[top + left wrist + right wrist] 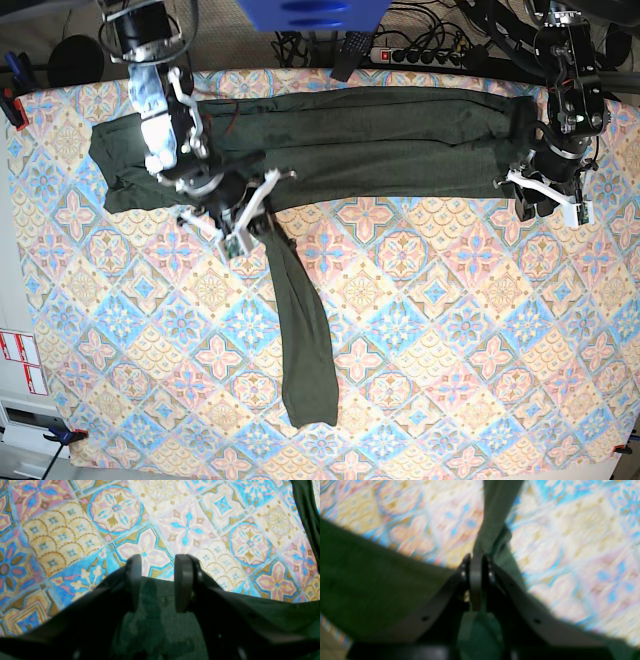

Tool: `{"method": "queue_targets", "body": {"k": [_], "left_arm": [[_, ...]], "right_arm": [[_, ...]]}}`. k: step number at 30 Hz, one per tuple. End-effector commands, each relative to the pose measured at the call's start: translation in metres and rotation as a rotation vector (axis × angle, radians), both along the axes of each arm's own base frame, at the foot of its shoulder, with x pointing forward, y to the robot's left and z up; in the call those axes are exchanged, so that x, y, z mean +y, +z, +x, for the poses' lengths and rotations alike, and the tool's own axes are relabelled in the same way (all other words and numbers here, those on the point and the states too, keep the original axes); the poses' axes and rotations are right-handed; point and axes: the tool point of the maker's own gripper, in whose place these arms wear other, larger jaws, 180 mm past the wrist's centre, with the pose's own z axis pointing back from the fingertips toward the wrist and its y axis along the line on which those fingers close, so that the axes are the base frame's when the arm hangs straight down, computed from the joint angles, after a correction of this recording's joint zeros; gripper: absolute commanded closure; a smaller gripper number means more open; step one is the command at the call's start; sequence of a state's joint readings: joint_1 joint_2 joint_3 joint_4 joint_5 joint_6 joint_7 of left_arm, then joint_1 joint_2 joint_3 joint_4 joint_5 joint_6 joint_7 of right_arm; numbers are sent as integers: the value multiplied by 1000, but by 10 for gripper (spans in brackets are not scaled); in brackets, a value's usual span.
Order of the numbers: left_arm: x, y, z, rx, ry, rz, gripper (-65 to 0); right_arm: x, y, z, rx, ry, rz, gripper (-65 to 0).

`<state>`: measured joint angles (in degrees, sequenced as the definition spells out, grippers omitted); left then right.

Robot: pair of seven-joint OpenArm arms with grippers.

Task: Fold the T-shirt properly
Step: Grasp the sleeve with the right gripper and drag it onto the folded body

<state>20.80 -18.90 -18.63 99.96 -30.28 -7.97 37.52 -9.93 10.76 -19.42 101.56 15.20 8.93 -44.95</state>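
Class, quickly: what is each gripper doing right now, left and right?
Left gripper: open, with nothing between its jaws.
Right gripper: closed on the dark green shirt, near where a sleeve meets the body.

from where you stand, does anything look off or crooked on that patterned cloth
Nothing looks damaged or spilled. The one uneven thing is the T-shirt: one long strip of it, likely a sleeve, hangs out toward the near edge of the patterned cloth, while the rest lies across the far side.
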Motion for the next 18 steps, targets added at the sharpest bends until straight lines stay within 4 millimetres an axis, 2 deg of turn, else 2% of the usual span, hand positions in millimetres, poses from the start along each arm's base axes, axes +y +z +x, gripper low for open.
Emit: {"method": "queue_targets", "body": {"k": [1,5,14,16,18], "left_arm": [[3,11,6,-41,-5,13,-219],[3,11,6,-41,-5,13,-219],[3,11,5,-39,-4,13,-219],[3,11,5,-39,-4,13,-219],[3,11,5,-39,-4,13,-219]], "right_arm": [[3,12,0,-38,7,19,-2],[6,5,-26,-3,40,12,-2],[57,-22,-100,109,327,-13,-2],[63,-24,-110,122,366,-16,-4],[64,-25,-112,125,372,-19,-7]]}}
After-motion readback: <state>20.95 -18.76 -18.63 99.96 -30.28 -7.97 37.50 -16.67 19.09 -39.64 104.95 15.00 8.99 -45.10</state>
